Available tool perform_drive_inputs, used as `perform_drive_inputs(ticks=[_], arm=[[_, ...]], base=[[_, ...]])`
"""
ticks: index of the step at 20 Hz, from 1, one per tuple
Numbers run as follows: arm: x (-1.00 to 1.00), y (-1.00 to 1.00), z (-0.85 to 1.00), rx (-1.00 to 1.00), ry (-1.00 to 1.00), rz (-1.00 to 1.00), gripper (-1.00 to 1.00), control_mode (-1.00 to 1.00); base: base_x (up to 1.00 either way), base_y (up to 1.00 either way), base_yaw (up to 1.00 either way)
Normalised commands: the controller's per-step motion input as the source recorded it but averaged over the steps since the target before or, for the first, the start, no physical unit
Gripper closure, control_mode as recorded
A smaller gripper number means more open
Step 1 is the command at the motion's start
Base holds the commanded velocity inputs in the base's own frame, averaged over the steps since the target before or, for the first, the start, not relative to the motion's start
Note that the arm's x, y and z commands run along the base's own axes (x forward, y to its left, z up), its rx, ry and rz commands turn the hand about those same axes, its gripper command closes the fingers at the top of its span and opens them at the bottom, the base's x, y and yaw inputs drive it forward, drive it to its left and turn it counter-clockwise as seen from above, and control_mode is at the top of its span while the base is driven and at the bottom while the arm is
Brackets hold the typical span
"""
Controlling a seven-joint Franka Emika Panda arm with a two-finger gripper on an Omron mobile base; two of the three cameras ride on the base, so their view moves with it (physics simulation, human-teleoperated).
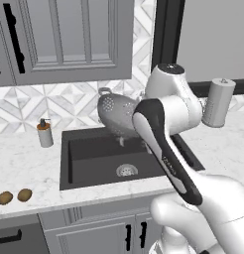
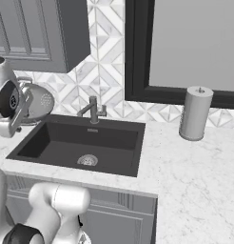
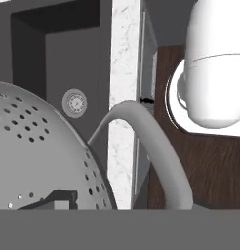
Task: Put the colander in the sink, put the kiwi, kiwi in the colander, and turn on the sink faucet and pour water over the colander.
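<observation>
Hanging tilted above the sink (image 1: 89,149), the colander (image 1: 116,114) rides at the gripper (image 2: 24,110), evidently pinched by its rim, though the fingertips are hidden. Below the gripper lies the basin with its drain (image 3: 74,103). Nothing is finished yet: both kiwis (image 1: 15,197) wait on the bench (image 1: 25,163) well off to the gripper's left, and the faucet (image 2: 92,110) is untouched.

No text, label, brand, number or sign can be read on anything here.
</observation>
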Motion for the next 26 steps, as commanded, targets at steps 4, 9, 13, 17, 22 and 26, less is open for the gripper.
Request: perform_drive_inputs(ticks=[4, 9, 13, 17, 22, 26], arm=[[0.00, -1.00, 0.54, 0.03, 0.00, 0.00, 1.00, -1.00], [0.27, -1.00, 0.06, 0.00, 0.01, 0.01, 1.00, -1.00], [0.36, -1.00, -0.23, 0.00, 0.03, 0.13, 1.00, -1.00], [0.29, -1.00, -0.31, 0.00, 0.00, 0.21, 1.00, -1.00], [0.04, -0.94, -0.28, 0.00, -0.03, 0.21, 1.00, -1.00], [0.11, -0.65, -0.53, -0.01, 0.00, 0.19, 1.00, -1.00]], base=[[0.00, 0.00, 0.00], [0.00, 0.00, 0.00], [0.00, 0.00, 0.00], [0.00, 0.00, 0.00], [0.00, 0.00, 0.00], [0.00, 0.00, 0.00]])
